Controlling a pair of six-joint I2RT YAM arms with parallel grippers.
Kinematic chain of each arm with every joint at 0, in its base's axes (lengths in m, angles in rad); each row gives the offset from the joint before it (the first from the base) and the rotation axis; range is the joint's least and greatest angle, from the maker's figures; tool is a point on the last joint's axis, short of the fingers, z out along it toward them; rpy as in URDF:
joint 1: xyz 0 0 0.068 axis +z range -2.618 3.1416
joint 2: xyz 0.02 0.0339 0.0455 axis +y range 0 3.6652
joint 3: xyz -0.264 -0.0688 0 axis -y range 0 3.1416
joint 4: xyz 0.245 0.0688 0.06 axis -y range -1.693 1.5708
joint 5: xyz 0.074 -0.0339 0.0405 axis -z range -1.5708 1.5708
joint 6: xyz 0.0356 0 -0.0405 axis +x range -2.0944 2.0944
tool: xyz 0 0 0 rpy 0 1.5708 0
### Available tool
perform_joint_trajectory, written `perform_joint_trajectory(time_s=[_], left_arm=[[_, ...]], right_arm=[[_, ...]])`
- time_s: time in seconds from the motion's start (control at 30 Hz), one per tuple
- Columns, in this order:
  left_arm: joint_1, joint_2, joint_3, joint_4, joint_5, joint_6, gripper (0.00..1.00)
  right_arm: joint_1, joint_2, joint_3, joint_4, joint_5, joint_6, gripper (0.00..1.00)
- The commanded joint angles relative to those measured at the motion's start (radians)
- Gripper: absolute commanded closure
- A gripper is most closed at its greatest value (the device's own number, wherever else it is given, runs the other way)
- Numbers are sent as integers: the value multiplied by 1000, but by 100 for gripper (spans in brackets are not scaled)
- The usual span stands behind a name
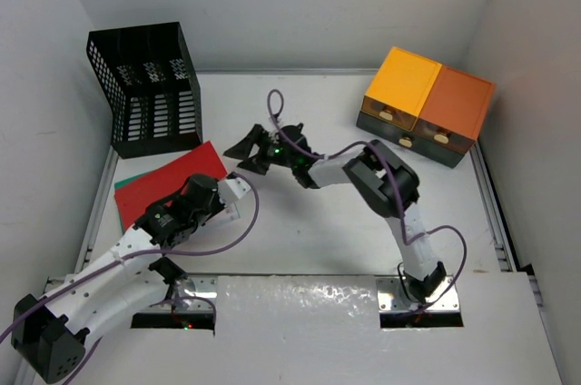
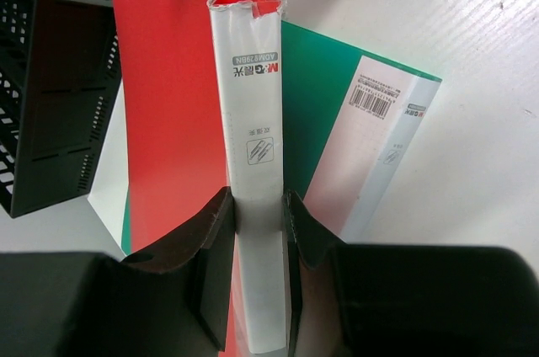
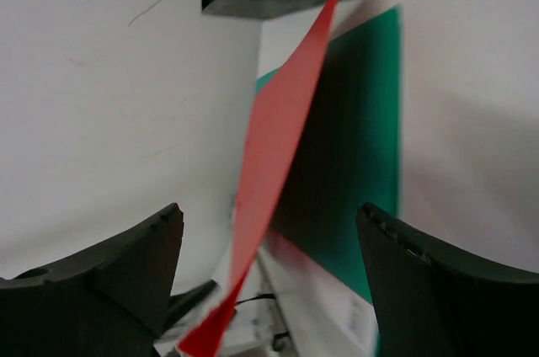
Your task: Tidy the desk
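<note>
1. Desk (image 1: 300, 231) fills the view under both arms, with white walls around it.
2. Rack (image 1: 145, 90) stands at the desk's far-left corner.
3. Red folder (image 1: 177, 176) is just in front of the rack, by the left edge, on top of a green folder (image 1: 132, 192). The red one is tilted up and its cover is fanning loose.
4. Left gripper (image 2: 257, 205) is clamped narrow on the red folder's white spine (image 2: 253, 121).
5. Right gripper (image 1: 247, 151) is mid-desk, jaws wide and holding nothing. The red cover's free edge runs between them, and I can't tell if it touches.
6. Step, as I read it: lay the red folder back down flat over the green one. Hold the spine grip square and lower it onto the green folder so it doesn't drag. Pinch the loose cover with the right gripper.
7. Drawers (image 1: 427, 103) are at the far-right corner, well apart and not involved.
</note>
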Motion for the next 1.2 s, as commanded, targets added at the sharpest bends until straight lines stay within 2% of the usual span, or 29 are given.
perform_joint_trajectory(time_s=[0.0, 0.17, 0.23, 0.33, 0.37, 0.43, 0.47, 0.5, 0.53, 0.57, 0.6, 0.7, 0.77, 0.8, 0.93, 1.0, 1.03, 1.13, 1.17], left_arm=[[-2, -12, -10, 32, 19, 6, 100], [0, -27, -24, 27, 23, 16, 100], [0, -27, -25, 24, 25, 21, 100], [0, -35, -21, 22, 23, 24, 100], [0, -36, -16, 21, 30, 24, 100], [0, -41, -16, 12, 39, 25, 100], [0, -39, -22, 9, 37, 22, 100], [0, -36, -28, 9, 30, 22, 96], [1, -32, -51, 10, 14, 21, 78], [1, -25, -67, 15, -27, 21, 44], [0, -13, -85, 24, -50, 22, 34], [0, -2, -151, 68, -160, 30, 21], [1, -12, -182, 91, -197, 51, 20], [0, -22, -188, 114, -208, 56, 21], [1, -42, -180, 133, -256, 65, 35], [0, -73, -174, 133, -257, 70, 52], [1, -87, -173, 131, -256, 73, 70], [1, -160, -157, 118, -253, 87, 100], [0, -173, -151, 111, -248, 87, 100]], right_arm=[[59, 100, 119, 132, -94, 216, 19], [102, 136, 184, 63, -94, 193, 19], [114, 157, 220, 45, -94, 186, 25], [137, 203, 259, 24, -97, 196, 58], [140, 211, 259, 38, -92, 218, 80], [144, 223, 241, 58, -86, 239, 97], [144, 225, 227, 83, -81, 250, 100], [144, 222, 207, 98, -72, 277, 100], [144, 217, 166, 119, -69, 296, 100], [145, 207, 141, 185, -63, 351, 100], [150, 200, 112, 224, -46, 383, 100], [162, 171, 29, 304, -40, 439, 100], [170, 153, 6, 316, -41, 442, 100], [176, 133, -17, 324, -41, 445, 100], [177, 81, -109, 402, -8, 494, 100], [177, 53, -138, 407, -2, 502, 100], [177, 47, -146, 413, 1, 505, 100], [179, 33, -157, 437, -3, 512, 100], [179, 30, -158, 440, -8, 512, 100]])
